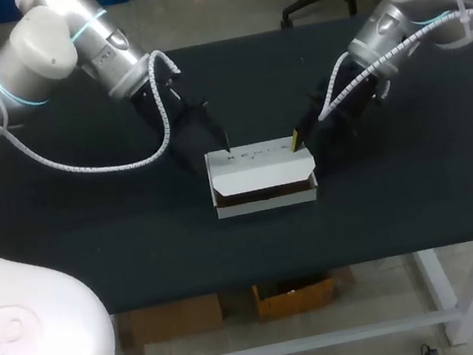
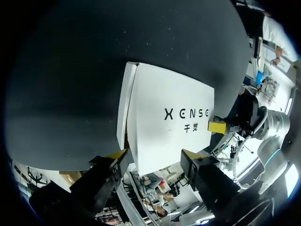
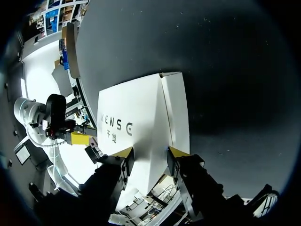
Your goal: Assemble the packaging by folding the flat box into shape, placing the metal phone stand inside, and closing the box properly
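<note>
A white cardboard box (image 1: 260,166) lies folded into shape in the middle of the black table (image 1: 94,245). Its lid is down, with a dark slot along the front; what is inside is hidden. My left gripper (image 1: 218,142) is at the box's back left corner. In the left wrist view its gripper (image 2: 154,157) has its fingers apart over the near end of the box (image 2: 169,117). My right gripper (image 1: 300,139) is at the back right corner. In the right wrist view that gripper (image 3: 150,153) also has its fingers apart, above the end of the box (image 3: 141,117), which runs on behind both tips.
A white coiled cable (image 1: 100,167) from my left arm sags low over the table's left half. The table's front edge (image 1: 262,281) runs a short way in front of the box. No other objects lie on the table.
</note>
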Controlling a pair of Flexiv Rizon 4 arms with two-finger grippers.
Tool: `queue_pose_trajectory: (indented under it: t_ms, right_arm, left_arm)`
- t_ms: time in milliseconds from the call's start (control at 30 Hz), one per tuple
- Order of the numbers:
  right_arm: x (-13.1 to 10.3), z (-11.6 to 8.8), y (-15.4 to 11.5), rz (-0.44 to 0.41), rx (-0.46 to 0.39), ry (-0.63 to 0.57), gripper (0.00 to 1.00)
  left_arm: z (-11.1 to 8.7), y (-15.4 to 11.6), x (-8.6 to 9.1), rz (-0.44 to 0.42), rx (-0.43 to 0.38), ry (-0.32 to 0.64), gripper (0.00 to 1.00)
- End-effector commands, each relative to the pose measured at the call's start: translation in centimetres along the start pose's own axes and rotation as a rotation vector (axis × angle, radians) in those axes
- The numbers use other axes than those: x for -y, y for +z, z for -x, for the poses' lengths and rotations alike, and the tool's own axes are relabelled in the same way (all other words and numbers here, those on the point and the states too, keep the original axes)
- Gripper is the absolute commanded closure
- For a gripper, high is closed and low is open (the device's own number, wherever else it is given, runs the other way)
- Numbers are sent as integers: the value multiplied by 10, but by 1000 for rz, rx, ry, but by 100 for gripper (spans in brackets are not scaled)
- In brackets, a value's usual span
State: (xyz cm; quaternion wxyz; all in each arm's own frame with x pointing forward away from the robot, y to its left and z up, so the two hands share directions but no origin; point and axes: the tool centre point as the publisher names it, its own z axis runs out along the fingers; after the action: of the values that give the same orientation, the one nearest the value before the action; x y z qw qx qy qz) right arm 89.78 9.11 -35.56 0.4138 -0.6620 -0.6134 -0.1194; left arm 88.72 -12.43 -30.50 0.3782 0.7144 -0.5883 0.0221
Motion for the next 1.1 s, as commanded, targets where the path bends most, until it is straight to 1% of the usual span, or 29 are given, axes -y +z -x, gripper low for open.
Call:
queue_pose_trajectory:
  t_ms: [33,100,133,267,367,467,500,533,600,667,700,733,800,867,967,1033,1100]
  right_arm:
    - [-3,-1,-1,-10,5,-1,56]
    - [-3,-1,-2,-11,7,-2,56]
    - [-3,-1,-2,-11,8,-3,56]
    - [-4,-1,-2,-14,10,-3,56]
    - [-4,-1,-2,-14,12,-4,56]
    - [-4,-1,-2,-16,16,-5,56]
    - [-4,-1,-2,-16,17,-5,56]
    - [-5,-2,-2,-17,18,-6,56]
    - [-5,-2,-2,-17,21,-6,56]
    - [-5,-2,-2,-18,22,-6,56]
    - [-5,-2,-2,-18,24,-6,56]
    - [-5,-2,-2,-18,25,-6,56]
    - [-5,-3,-2,-17,26,-6,56]
    - [-5,-3,-2,-18,28,-6,56]
    - [-5,-4,-1,-18,30,-7,56]
    - [-5,-5,-1,-18,32,-7,56]
    - [-5,-5,-1,-18,33,-7,56]
  left_arm:
    - [-4,-6,-10,-63,19,11,23]
    - [-5,-8,-11,-76,27,24,19]
    - [-6,-9,-12,-87,27,33,14]
    - [-9,-14,-15,-118,40,73,12]
    - [-11,-20,-17,-134,44,112,8]
    - [-14,-26,-19,-148,67,159,0]
    - [-15,-29,-20,-151,78,195,0]
    - [-16,-31,-21,-157,93,205,0]
    - [-18,-35,-23,-154,124,292,0]
    - [-21,-39,-25,-162,175,349,0]
    - [-22,-41,-26,-158,201,399,0]
    - [-23,-43,-28,-164,230,430,0]
    - [-26,-44,-33,-167,300,540,0]
    - [-29,-45,-36,-177,356,619,0]
    - [-34,-43,-42,-187,446,756,0]
    - [-35,-39,-45,-195,503,821,0]
    - [-36,-35,-48,-201,564,914,0]
